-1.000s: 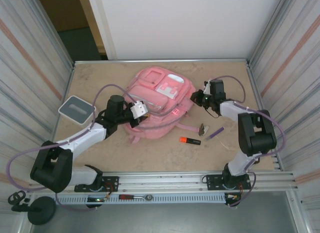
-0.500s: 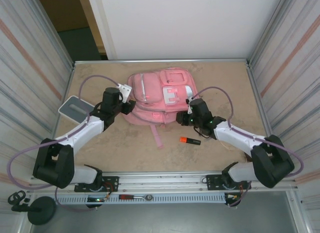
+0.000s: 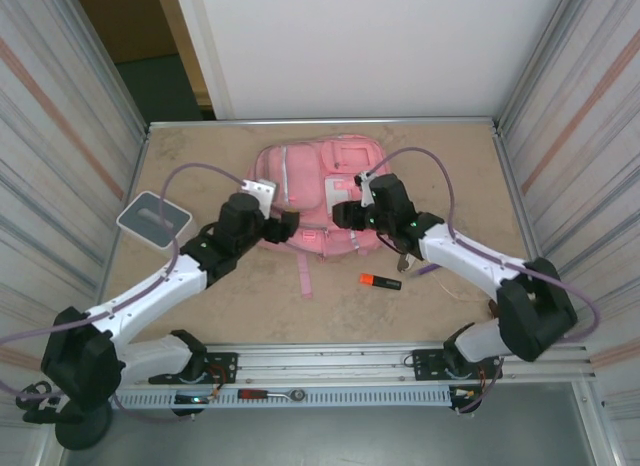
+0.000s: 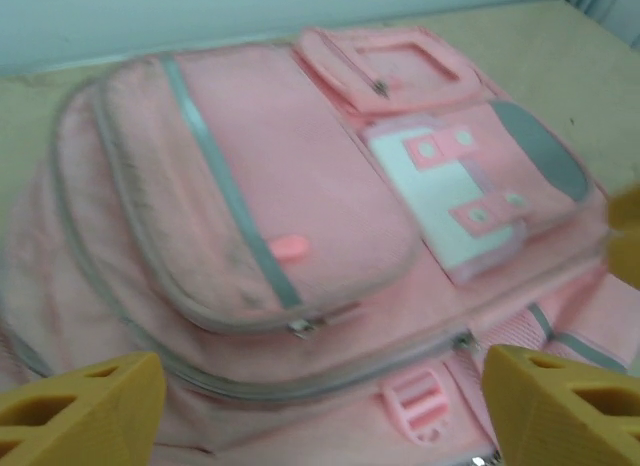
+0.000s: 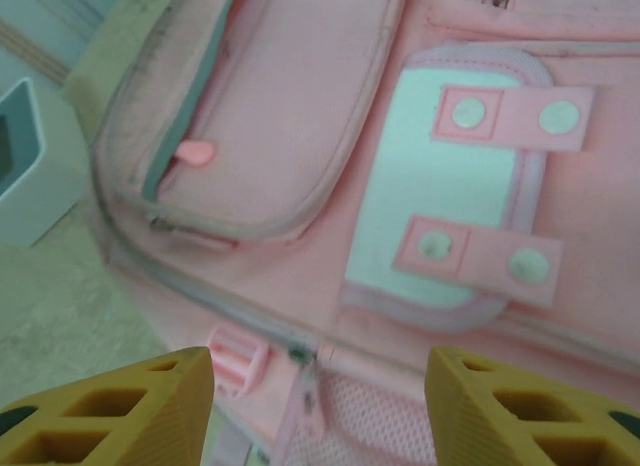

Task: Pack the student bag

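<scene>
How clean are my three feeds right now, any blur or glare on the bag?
Top external: even light, no glare, student bag crisp, shadows faint. Left wrist: soft throughout, zips and white patch smeared. Right wrist: sharper, the patch's snaps read clearly.

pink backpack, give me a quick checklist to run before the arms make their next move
1. The soft pink fabric backpack lies flat, front pockets up: ok.
2. The left gripper is open and empty: ok, fingers wide apart above the backpack.
3. The right gripper is open and empty: ok.
4. A zip is open to pack through: cannot tell; the zips in the left wrist view look shut.
5. The orange highlighter is packed: not ok, it lies on the beige table, apart from the backpack.
</scene>
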Robot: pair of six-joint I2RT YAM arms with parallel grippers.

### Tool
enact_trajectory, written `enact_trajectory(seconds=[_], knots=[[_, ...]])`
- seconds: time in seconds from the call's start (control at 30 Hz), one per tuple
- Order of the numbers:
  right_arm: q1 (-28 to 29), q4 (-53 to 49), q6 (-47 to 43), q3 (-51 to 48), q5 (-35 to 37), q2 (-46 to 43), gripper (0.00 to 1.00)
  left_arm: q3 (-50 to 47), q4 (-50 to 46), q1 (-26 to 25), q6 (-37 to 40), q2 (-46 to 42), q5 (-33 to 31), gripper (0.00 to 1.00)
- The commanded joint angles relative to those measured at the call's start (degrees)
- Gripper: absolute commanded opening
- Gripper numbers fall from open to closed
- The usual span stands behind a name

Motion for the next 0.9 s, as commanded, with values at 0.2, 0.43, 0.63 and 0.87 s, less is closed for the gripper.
enact_trajectory(seconds=[0.2, 0.43, 0.63, 0.87], knots=[[-5.8, 2.4, 6.5, 0.1, -3.2, 9.0, 0.59, 9.2, -7.2, -6.9, -0.7, 13.7, -18.5, 0.90], [-7.0, 1.3, 6.4, -1.4, -7.0, 8.6, 0.62, 12.6, -6.1, -6.3, 0.5, 21.1, -22.2, 0.98], [-7.2, -1.1, 5.7, -2.9, -5.5, 7.1, 0.64, 15.3, -7.4, -6.2, -1.0, 25.7, -22.6, 0.99], [-8.4, -1.9, 5.1, -4.2, -5.8, 6.0, 0.64, 14.8, -8.8, -7.6, -3.1, 26.7, -24.6, 0.99]])
